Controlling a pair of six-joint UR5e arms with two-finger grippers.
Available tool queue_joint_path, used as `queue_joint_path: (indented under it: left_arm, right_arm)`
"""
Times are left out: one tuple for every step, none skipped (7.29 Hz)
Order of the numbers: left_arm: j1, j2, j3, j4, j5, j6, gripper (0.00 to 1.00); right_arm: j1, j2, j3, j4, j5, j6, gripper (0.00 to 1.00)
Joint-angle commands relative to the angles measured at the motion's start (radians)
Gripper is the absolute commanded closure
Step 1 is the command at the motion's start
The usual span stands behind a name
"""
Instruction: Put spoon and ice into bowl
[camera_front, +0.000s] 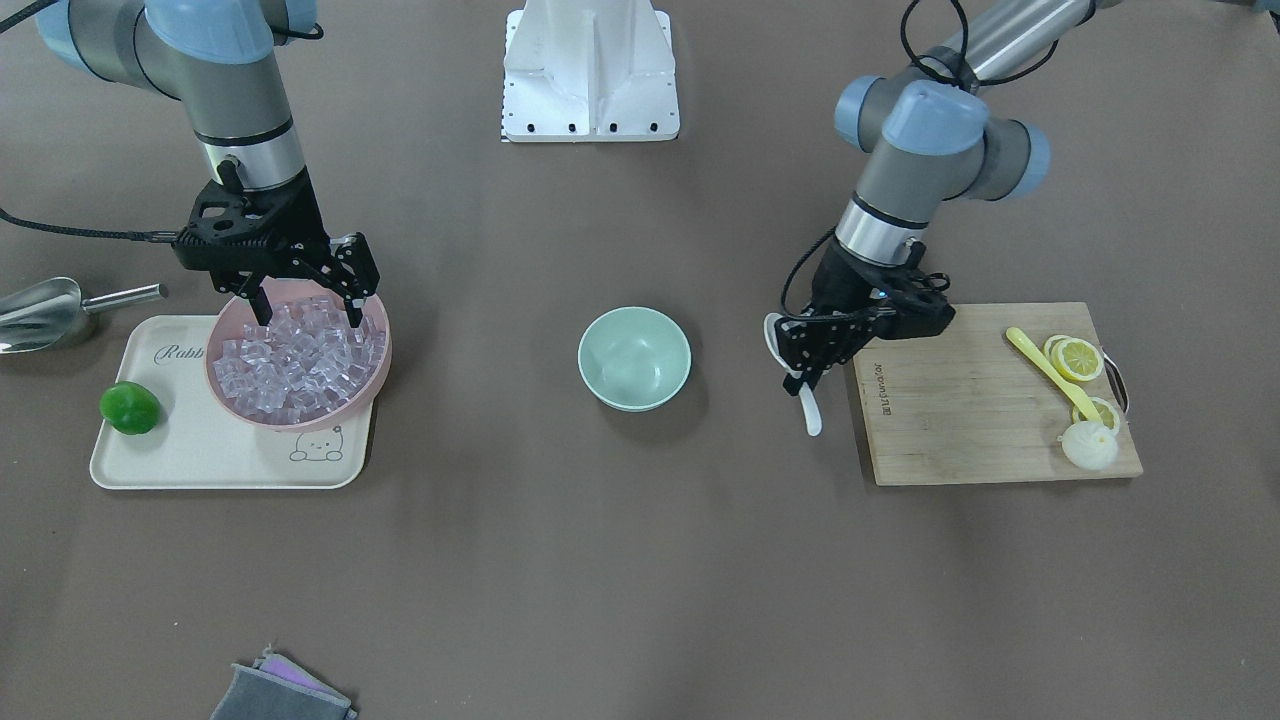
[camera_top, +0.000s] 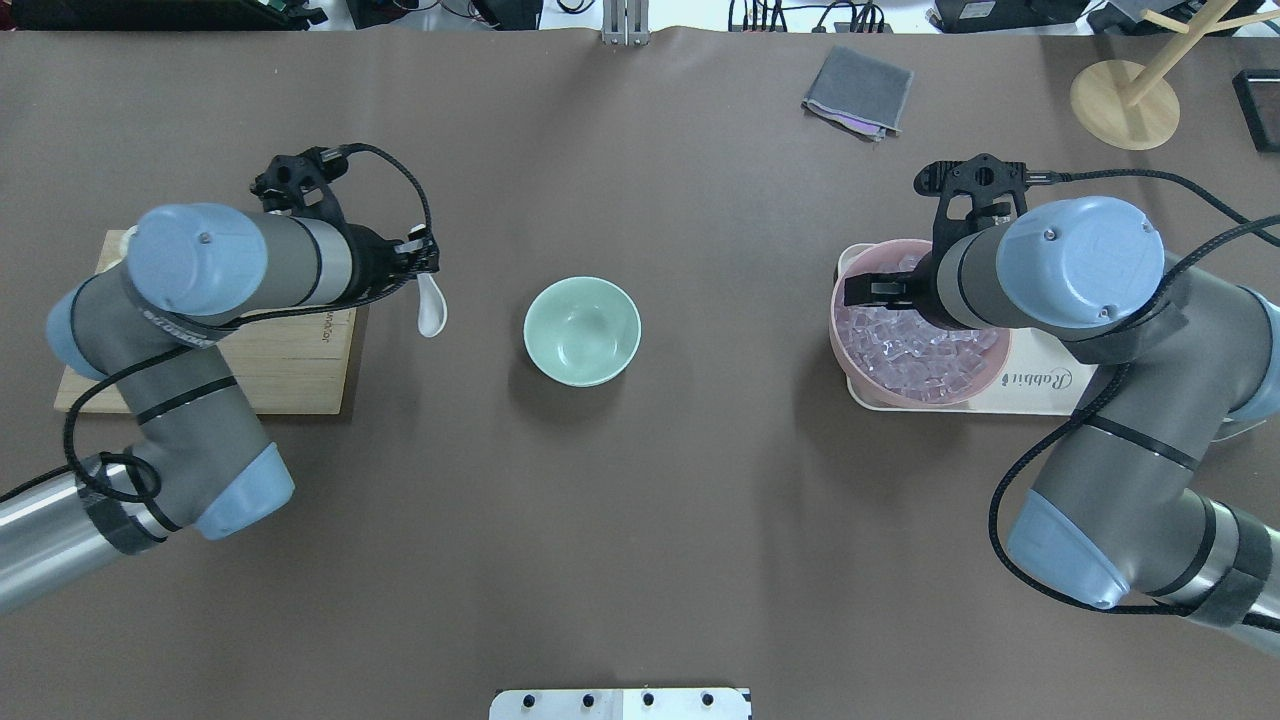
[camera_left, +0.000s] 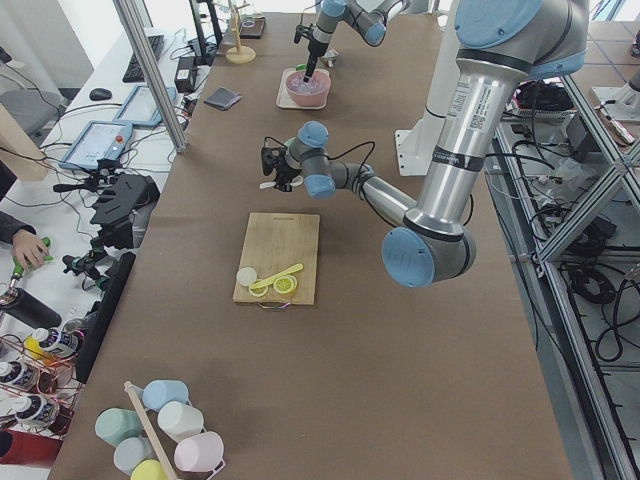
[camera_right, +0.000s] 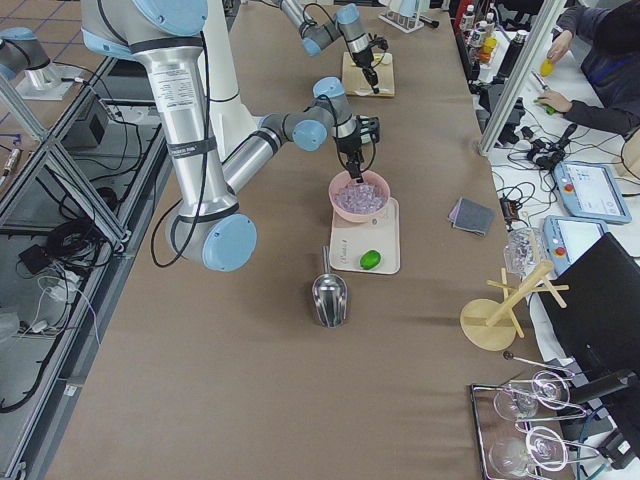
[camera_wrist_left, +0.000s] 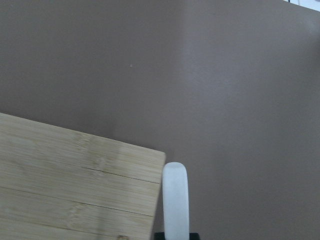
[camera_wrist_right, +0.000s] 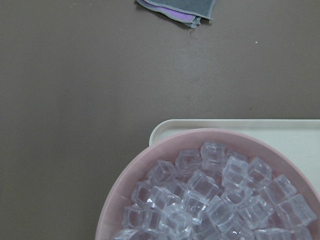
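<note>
The mint-green bowl (camera_front: 634, 358) stands empty at the table's middle, also in the overhead view (camera_top: 582, 331). My left gripper (camera_front: 805, 375) is shut on the white spoon (camera_front: 812, 412), beside the cutting board's edge and to the bowl's side. Its scoop shows from overhead (camera_top: 432, 312) and its handle in the left wrist view (camera_wrist_left: 176, 200). My right gripper (camera_front: 308, 315) is open, fingertips above the heap of ice (camera_front: 300, 362) in the pink bowl (camera_front: 372, 385). I see no cube between the fingers. The ice also shows in the right wrist view (camera_wrist_right: 220, 200).
The pink bowl stands on a cream tray (camera_front: 200, 455) with a green lime (camera_front: 130, 407). A steel scoop (camera_front: 45, 312) lies beside the tray. The wooden cutting board (camera_front: 970, 400) bears a yellow spoon (camera_front: 1045, 368), lemon slices (camera_front: 1078, 358) and a white lump (camera_front: 1088, 446). A grey cloth (camera_front: 280, 692) lies near the table's edge.
</note>
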Motion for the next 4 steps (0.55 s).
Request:
queue_joint_path:
  left_arm:
    - [0.081,-0.122,0.007,0.115,0.082,-0.079,1.00]
    - [0.089,-0.134,0.005,0.144,0.106,-0.094,1.00]
    - [0.098,-0.165,0.013,0.177,0.117,-0.137,1.00]
    - [0.142,-0.182,0.018,0.207,0.190,-0.148,1.00]
  right_arm:
    - [-0.001,-0.003,-0.010,0.012,-0.003,-0.045,0.00]
    - [-0.001,-0.001,-0.011,0.012,-0.003,-0.074,0.00]
    - [-0.003,-0.001,-0.023,0.034,-0.003,-0.085,0.00]
    - [-0.003,-0.001,-0.051,0.085,-0.003,-0.090,0.00]
